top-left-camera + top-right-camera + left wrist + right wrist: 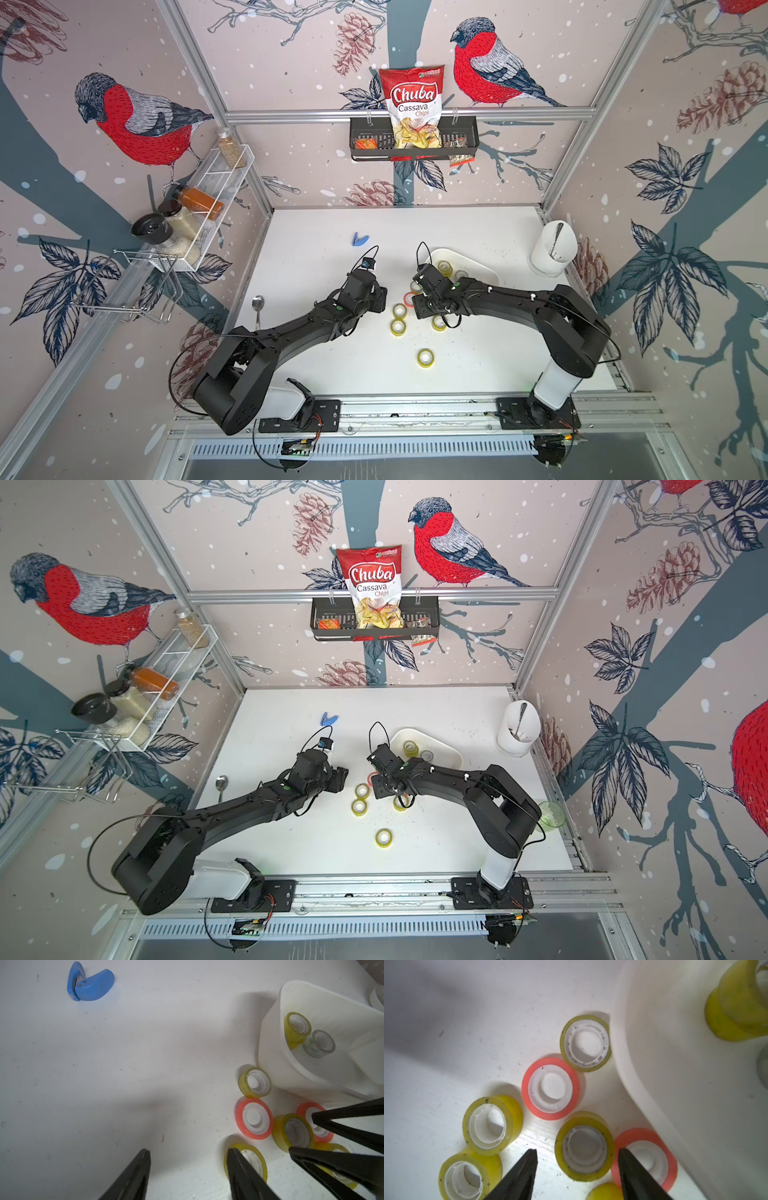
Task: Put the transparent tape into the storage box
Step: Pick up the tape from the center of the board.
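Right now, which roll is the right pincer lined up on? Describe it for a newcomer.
Find the white storage box on the table's right half; rolls cluster just outside its near corner. There, the yellowish roll lies between the right pincer's open fingers, a red roll against its box side. Its core looks grey; its neighbours' look white.
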You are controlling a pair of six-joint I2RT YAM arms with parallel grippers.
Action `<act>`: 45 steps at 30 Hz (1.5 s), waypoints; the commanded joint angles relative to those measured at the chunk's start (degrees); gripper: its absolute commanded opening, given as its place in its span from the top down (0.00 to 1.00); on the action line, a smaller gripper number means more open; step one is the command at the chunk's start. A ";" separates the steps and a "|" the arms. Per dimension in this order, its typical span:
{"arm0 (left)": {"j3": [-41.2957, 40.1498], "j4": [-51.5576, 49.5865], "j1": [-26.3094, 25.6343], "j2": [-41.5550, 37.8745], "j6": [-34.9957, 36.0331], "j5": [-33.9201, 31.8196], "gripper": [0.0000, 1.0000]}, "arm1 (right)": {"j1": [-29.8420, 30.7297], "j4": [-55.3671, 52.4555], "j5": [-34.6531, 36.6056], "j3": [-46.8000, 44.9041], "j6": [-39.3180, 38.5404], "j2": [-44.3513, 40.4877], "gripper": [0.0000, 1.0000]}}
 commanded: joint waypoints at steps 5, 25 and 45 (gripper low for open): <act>-0.16 2.06 0.30 0.07 0.21 0.86 0.37 | 0.00 -0.35 1.75 0.33 0.70 1.80 0.32; -0.54 2.06 0.31 -0.10 0.21 0.75 0.37 | 0.24 -0.45 1.98 0.15 -0.20 2.98 0.40; -0.80 2.50 0.75 -0.05 0.09 1.10 0.37 | -1.39 -3.78 0.63 -5.55 3.58 -19.96 0.48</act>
